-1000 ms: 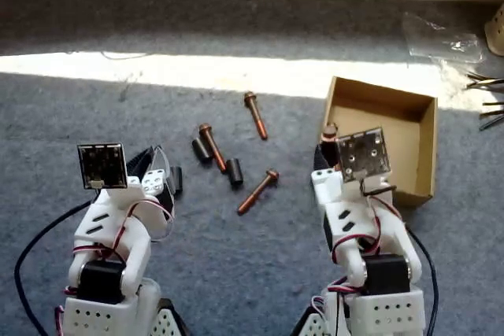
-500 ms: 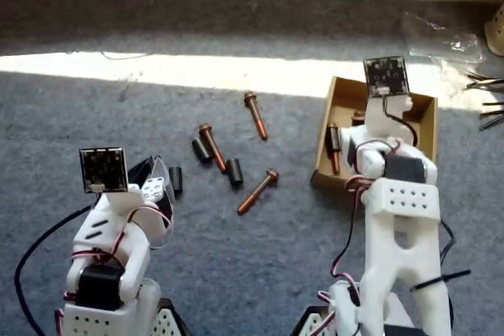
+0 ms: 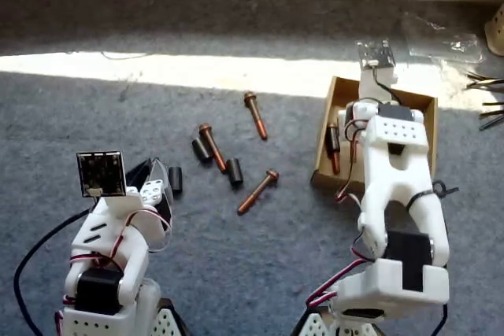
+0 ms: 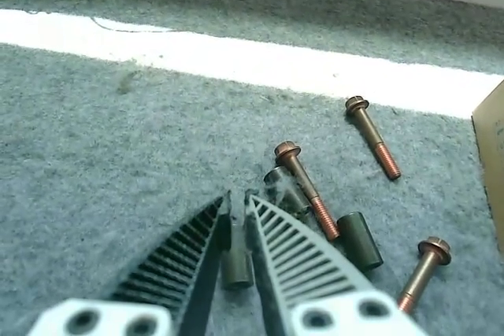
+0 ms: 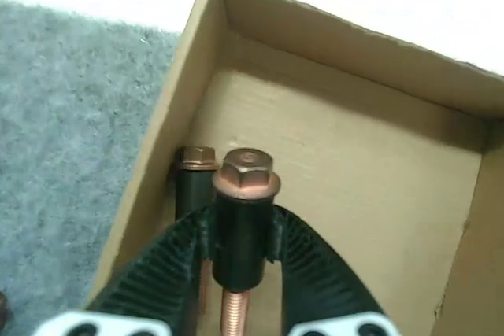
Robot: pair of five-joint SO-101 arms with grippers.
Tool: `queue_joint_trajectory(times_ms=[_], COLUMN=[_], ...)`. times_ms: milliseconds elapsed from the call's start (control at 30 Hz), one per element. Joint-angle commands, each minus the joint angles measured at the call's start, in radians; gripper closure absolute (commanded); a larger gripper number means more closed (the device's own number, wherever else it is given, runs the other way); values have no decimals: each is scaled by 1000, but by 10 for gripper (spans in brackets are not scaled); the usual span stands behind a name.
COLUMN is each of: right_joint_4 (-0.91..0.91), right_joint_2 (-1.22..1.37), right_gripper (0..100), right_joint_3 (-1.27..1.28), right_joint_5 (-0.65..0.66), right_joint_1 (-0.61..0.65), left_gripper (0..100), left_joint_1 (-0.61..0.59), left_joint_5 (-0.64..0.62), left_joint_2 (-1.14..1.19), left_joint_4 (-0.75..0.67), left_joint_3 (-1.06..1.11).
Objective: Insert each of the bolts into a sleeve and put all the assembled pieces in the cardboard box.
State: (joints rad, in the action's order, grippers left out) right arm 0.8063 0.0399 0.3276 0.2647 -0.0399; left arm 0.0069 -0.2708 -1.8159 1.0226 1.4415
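Grey carpet point(image 3: 118, 116): right hand point(image 5: 241, 226) clamps sleeved bolt point(image 5: 246, 186) over box point(image 5: 331, 37); left hand point(image 4: 239, 198) is shut and empty.

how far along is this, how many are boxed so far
Done: one bolt-in-sleeve piece lies in the cardboard box. In hand: the right hand holds a second assembled piece over the box, not yet released. Left: three bare bolts and three sleeves on the carpet, one sleeve at the left hand.
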Motion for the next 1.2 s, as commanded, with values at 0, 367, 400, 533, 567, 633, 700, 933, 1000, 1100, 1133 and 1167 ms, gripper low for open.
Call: queue_joint_trajectory(times_ms=[0,367,400,533,567,633,700,933,1000,1100,1133,1167], right_joint_4=[-8,-4,-4,-4,-4,-4,-2,99,113,168,194,220], right_joint_2=[56,186,185,180,179,171,137,-88,-154,-228,-251,-272], right_gripper=[989,870,848,834,834,835,835,835,835,835,835,835], right_joint_3=[-110,-171,-171,-174,-176,-176,-174,-170,-170,-166,-166,-166], right_joint_5=[11,11,11,11,11,11,11,9,6,5,5,5], right_joint_1=[-8,-4,-2,-2,-2,-1,8,71,94,148,173,197], left_gripper=[952,954,954,952,952,952,952,954,954,954,954,954], left_joint_1=[-8,-8,-7,-7,-7,-7,-7,-8,-10,-10,-21,-42], left_joint_5=[-18,192,195,195,195,195,195,193,193,193,193,193], left_joint_2=[-7,-7,-7,-7,-7,-7,-7,-7,-7,-7,-7,-7], left_joint_4=[5,5,5,5,5,5,5,14,52,84,91,91], left_joint_3=[-50,-24,-19,-18,-18,-19,-25,-76,-101,-127,-133,-136])
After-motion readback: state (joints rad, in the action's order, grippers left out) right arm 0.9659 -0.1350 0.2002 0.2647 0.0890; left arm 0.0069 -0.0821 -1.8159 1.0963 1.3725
